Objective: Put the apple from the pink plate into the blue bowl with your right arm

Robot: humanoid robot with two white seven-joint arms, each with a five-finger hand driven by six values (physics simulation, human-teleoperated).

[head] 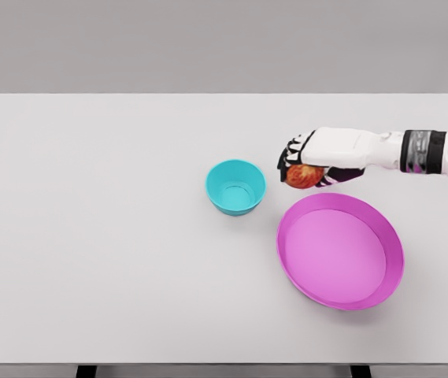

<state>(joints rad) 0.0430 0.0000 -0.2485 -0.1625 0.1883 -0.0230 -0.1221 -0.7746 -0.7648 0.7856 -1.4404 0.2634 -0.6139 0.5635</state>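
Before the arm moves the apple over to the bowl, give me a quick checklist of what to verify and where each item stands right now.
1. Apple held in the right hand: ok, fingers are curled around it.
2. Apple off the pink plate: ok, the plate shows nothing in it and the apple sits beyond its far rim.
3. Apple over the blue bowl: not ok, it is to the bowl's right, with a gap between them.
4. Bowl ready to receive: ok, upright, nothing visible in it.
5. Path from hand to bowl: ok, only bare table lies between them.
6. Height above the bowl's rim: cannot tell from this single view.
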